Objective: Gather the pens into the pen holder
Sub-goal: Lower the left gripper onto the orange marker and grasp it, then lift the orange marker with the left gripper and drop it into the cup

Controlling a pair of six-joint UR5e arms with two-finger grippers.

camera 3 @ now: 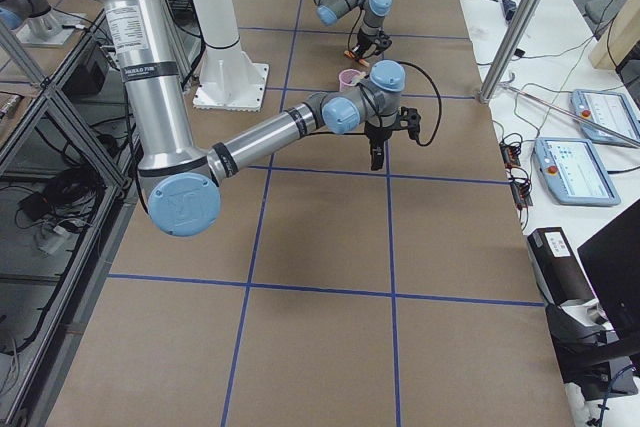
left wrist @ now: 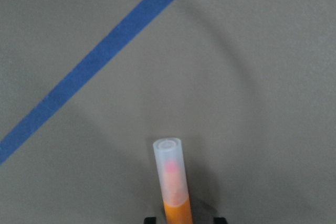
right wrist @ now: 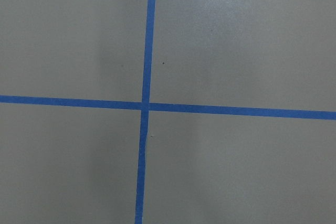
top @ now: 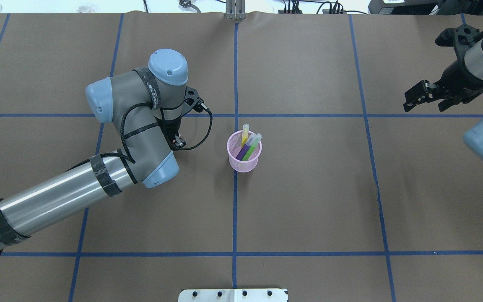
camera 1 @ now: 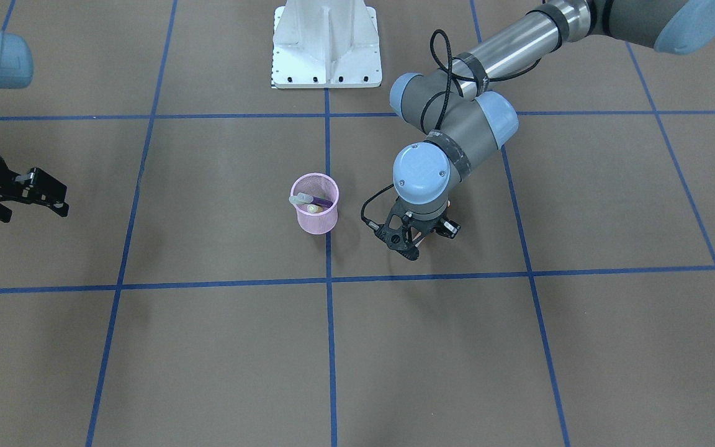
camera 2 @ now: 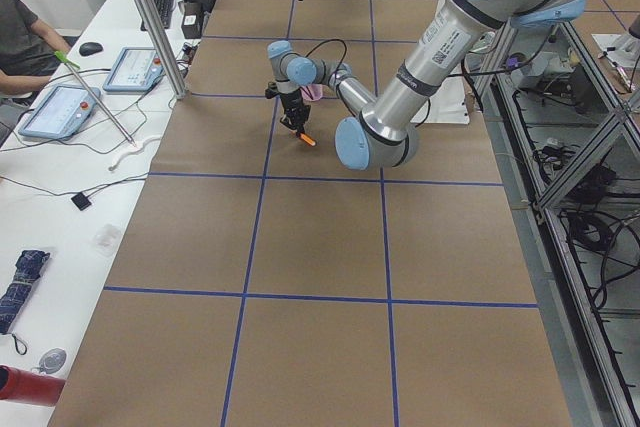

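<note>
**Transfer stage of pen collection.** The left gripper (camera 1: 421, 237) is pinched on the orange pen (left wrist: 173, 184), the only 1 of 4 pens outside the pen holder (camera 1: 315, 214). The grip sits on the coloured barrel, so the translucent cap end projects sideways, apparently so that the free end can enter the cup first. The gripper hangs just beside the holder, on the robot's left of it, not yet over the rim. The holder stands upright on a blue tape line (top: 235, 201). It contains 3 pens, the yellow pen (top: 245, 135), the purple pen (top: 243, 152) and the green pen (top: 251, 147), caps up and leaning toward the rim away from the robot. The right gripper (camera 1: 44, 194), fingers spread and empty, is parked well apart, probably to keep the left arm's path free.
</note>
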